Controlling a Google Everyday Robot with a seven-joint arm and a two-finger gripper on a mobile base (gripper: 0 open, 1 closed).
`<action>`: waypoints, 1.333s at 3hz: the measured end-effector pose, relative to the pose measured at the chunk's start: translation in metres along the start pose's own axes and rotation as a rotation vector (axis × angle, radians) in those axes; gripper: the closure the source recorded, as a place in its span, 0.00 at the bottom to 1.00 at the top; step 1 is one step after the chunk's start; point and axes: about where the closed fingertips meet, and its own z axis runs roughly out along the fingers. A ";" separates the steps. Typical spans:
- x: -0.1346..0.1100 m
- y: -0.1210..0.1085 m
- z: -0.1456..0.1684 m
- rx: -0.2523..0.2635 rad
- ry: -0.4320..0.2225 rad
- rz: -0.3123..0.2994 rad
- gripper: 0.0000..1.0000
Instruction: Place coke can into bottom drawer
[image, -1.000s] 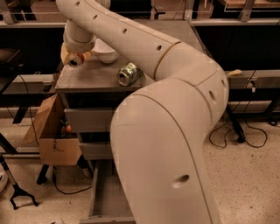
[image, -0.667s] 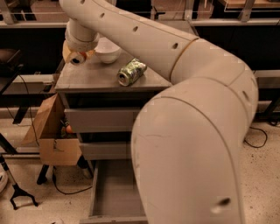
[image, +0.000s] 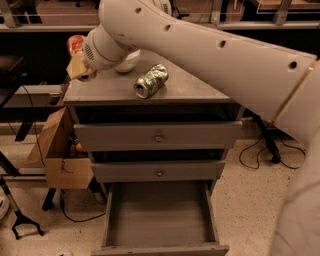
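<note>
A small red coke can (image: 75, 43) shows above the left edge of the cabinet top (image: 110, 90), mostly hidden behind my wrist. My gripper (image: 80, 67) holds the red can over that edge. The bottom drawer (image: 159, 220) is pulled open below the two closed drawers, and its grey inside is bare. My white arm (image: 210, 55) crosses the top of the view from the right.
A green-and-silver can (image: 151, 81) lies on its side mid-cabinet. A white bowl (image: 127, 61) sits behind it, partly hidden by my arm. A cardboard box (image: 60, 155) stands left of the cabinet. Cables (image: 260, 155) lie on the floor at the right.
My arm's elbow has swung to the right, uncovering the drawers and the open bottom drawer. The gripper has stayed near the cabinet's left edge.
</note>
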 end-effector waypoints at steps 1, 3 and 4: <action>0.036 0.037 -0.028 -0.125 -0.027 -0.042 1.00; 0.043 0.043 -0.044 -0.163 -0.048 -0.067 1.00; 0.053 0.048 -0.029 -0.214 -0.046 -0.118 1.00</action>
